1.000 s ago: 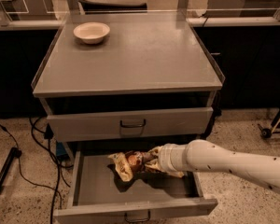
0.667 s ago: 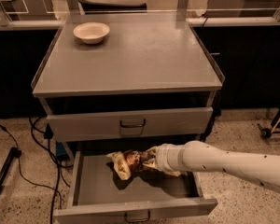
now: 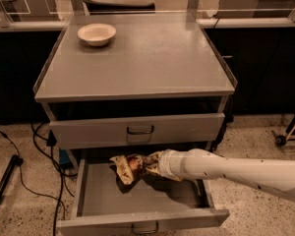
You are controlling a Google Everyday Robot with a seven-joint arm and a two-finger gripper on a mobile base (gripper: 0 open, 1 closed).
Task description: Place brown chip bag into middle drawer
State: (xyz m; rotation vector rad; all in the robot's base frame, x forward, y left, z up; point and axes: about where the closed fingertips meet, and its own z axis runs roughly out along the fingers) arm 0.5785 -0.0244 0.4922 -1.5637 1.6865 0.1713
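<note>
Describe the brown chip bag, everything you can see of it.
The brown chip bag is crinkled foil, dark brown with tan-yellow ends and pale print. It lies roughly sideways inside the open middle drawer, toward its back, over a dark shadow on the drawer floor. Its arm-side end meets the gripper at the white arm's tip; whether the bag rests on the floor is unclear.
</note>
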